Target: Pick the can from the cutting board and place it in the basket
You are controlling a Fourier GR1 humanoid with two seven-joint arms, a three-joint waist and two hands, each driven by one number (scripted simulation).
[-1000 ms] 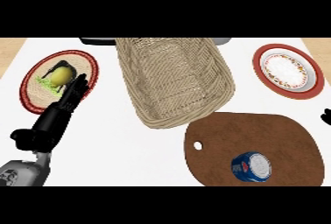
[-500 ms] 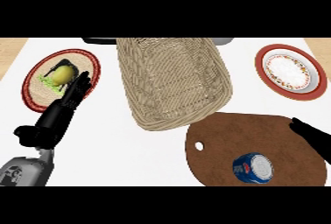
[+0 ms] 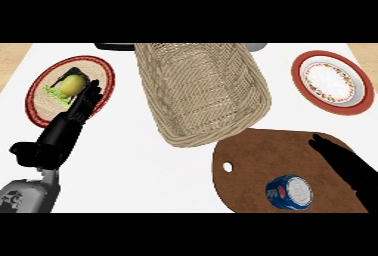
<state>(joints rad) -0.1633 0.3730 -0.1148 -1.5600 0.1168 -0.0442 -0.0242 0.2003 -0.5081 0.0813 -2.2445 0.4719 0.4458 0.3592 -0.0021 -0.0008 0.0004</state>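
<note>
A blue can (image 3: 291, 192) with a silver top stands on the brown cutting board (image 3: 251, 155), near its front edge. The woven basket (image 3: 199, 90) lies behind the board at the middle of the counter. My right hand (image 3: 345, 165) reaches in from the right edge over the board with straight fingers, up and to the right of the can and apart from it. My left hand (image 3: 63, 132) rests open at the left, fingers pointing up towards a plate.
A red-rimmed plate (image 3: 46, 105) at the left holds a yellow-green fruit (image 3: 69, 85). Another red-rimmed plate (image 3: 332, 82) with a white centre sits at the back right. A dark object (image 3: 114, 46) shows behind the basket.
My right hand has come further in from the right edge, over the cutting board and closer to the can. The left hand and the can have stayed put.
</note>
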